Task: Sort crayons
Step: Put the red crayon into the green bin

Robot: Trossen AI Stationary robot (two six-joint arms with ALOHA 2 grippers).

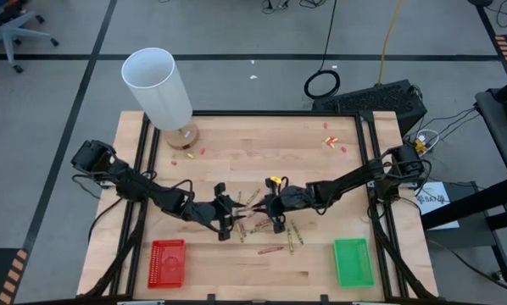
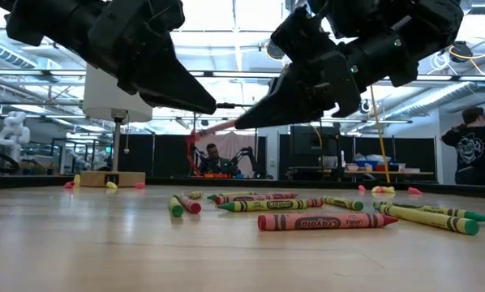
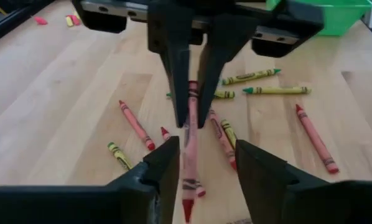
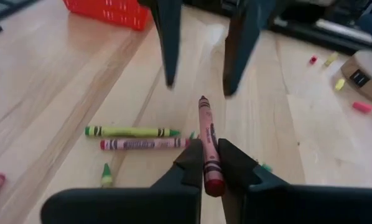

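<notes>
Left gripper (image 1: 233,222) open at table centre, fingers either side of red crayon (image 4: 206,134). Right gripper (image 4: 209,163), at its 3 o'clock, pinches crayon's far end, mid-air. Likely handover: right has closed first, left releases after. Red tray (image 1: 167,262) at left gripper's 7 o'clock.

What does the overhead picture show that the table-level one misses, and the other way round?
Only the high view shows the red tray and the green tray at the table's near edge, and which arm is which.

Only the low view shows the crayon labels, such as the red crayon lying in front, and a person in the room behind.

Both show the scattered crayons, the white lamp, and the left gripper facing the right gripper, which is shut on a red crayon held between them above the table.
</notes>
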